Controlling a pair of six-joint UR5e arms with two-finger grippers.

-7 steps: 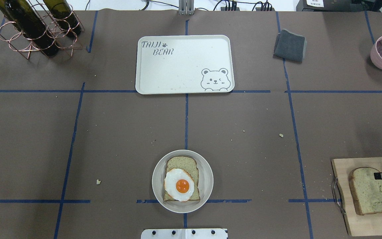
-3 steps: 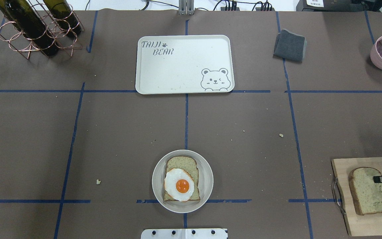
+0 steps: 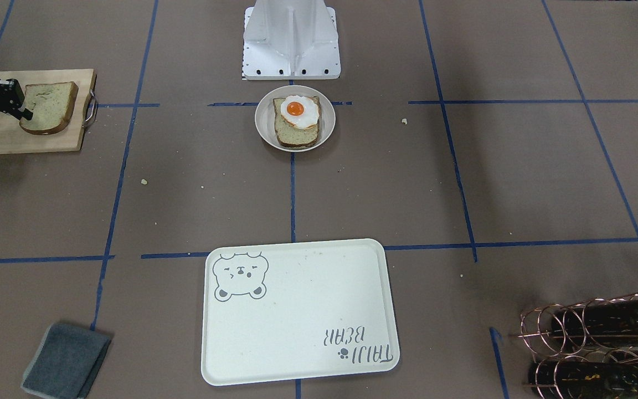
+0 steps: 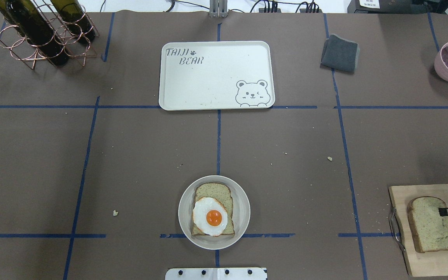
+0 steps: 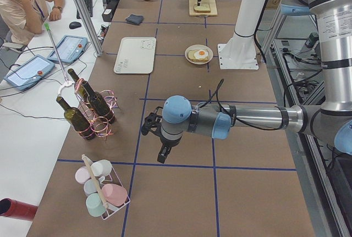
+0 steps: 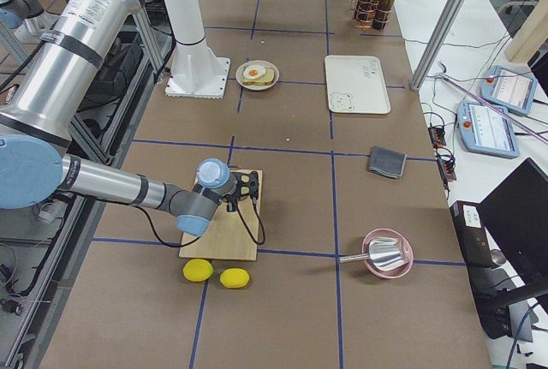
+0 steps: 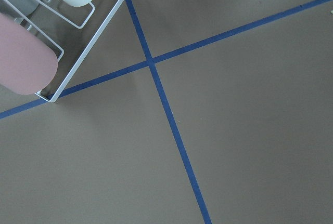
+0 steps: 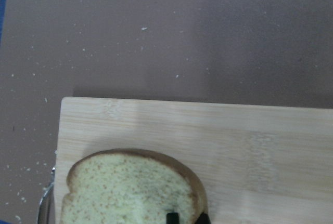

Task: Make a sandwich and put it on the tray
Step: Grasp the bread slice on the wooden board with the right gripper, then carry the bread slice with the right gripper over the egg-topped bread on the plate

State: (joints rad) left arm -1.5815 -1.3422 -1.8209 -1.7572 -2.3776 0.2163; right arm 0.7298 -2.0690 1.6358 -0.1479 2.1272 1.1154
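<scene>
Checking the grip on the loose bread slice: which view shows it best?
Overhead exterior: the whole bread slice lies on the cutting board, right gripper at its edge. Front-facing shows it smaller, right wrist crops it, side views barely.

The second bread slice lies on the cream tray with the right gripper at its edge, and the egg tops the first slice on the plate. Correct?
No. The second bread slice lies on the wooden cutting board, not the tray, as the overhead view shows. The right gripper is at its edge, and the egg tops the first slice on the plate.
</scene>
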